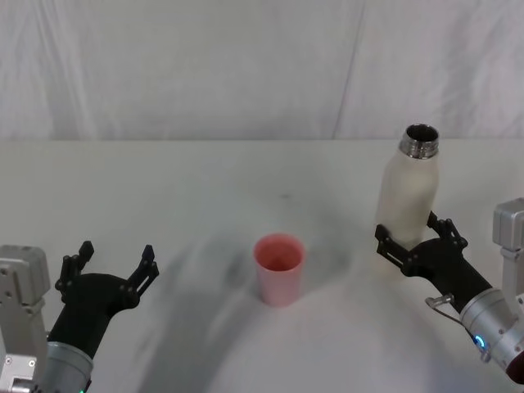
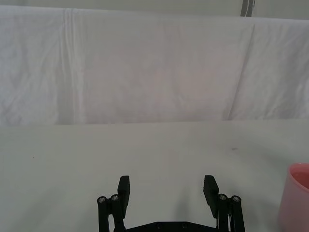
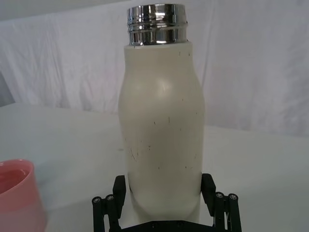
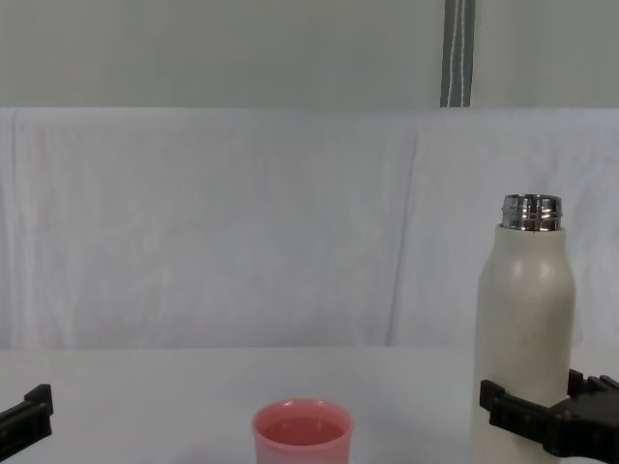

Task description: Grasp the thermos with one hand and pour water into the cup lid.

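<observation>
The thermos [image 1: 409, 184] is a tall cream-white bottle with an uncapped steel neck, standing upright on the table at the right. My right gripper [image 1: 409, 231] is open, one finger on each side of the bottle's lower body; in the right wrist view the fingers [image 3: 119, 186] sit close against the thermos [image 3: 161, 111]. The cup lid [image 1: 279, 264], a small salmon-pink cup, stands upright at the table's centre, to the left of the thermos. My left gripper [image 1: 117, 252] hovers low at the near left, open and empty, well away from the cup lid [image 2: 295, 200].
The table has a smooth white top, and a white cloth hangs as a backdrop behind it. A wide strip of bare table lies between the cup lid and each gripper.
</observation>
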{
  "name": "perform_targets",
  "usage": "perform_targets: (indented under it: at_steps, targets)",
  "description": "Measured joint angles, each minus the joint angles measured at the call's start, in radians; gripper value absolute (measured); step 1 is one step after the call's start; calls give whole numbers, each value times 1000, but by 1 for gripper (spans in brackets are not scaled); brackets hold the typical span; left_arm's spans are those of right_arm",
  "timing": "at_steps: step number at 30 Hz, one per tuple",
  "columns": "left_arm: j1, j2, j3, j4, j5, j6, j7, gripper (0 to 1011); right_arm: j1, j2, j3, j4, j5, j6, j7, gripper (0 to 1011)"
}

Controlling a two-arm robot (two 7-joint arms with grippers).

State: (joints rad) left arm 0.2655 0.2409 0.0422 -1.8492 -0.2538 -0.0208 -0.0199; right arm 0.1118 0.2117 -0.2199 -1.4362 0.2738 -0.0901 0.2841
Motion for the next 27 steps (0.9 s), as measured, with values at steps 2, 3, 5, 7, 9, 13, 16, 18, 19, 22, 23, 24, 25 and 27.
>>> perform_targets:
  at_steps: [2,3,5,7,9,13,16,18,19,22,23,24,25,27]
  targets:
    - [0,0,0,0,0,0,0,1001,-3,1,-2,-1,3,2,2,1002]
    - [0,0,0,0,0,0,0,1001,-5,2,-3,-2,4,3,3,1002]
    - [0,0,0,0,0,0,0,1001,-7,3,-4,-3,5,4,5,1002]
    - [0,0,0,0,0,0,0,1001,-9,5,-5,-5,7,5,7,1003]
    - [0,0,0,0,0,0,0,1001,-11,6,-5,-6,9,5,8,1003]
    - [0,0,0,0,0,0,0,1001,-15,8,-5,-11,13,4,9,1003]
    - [0,0,0,0,0,0,0,1001,-19,12,-5,-16,15,4,10,1003]
    - [0,0,0,0,0,0,0,1001,-22,14,-5,-17,16,4,11,1002]
    - [0,0,0,0,0,0,0,1001,-23,14,-5,-18,17,4,11,1003]
    - [0,0,0,0,0,0,0,1001,-27,18,-3,-21,19,5,11,1002]
    - [0,0,0,0,0,0,0,1001,-29,19,-3,-22,19,5,11,1002]
    - [0,0,0,0,0,0,0,1001,-30,20,-2,-23,20,6,11,1003]
    - [0,0,0,0,0,0,0,1001,-31,20,-2,-24,20,6,11,1003]
    - [0,0,0,0,0,0,0,1001,-33,22,-1,-26,21,7,11,1003]
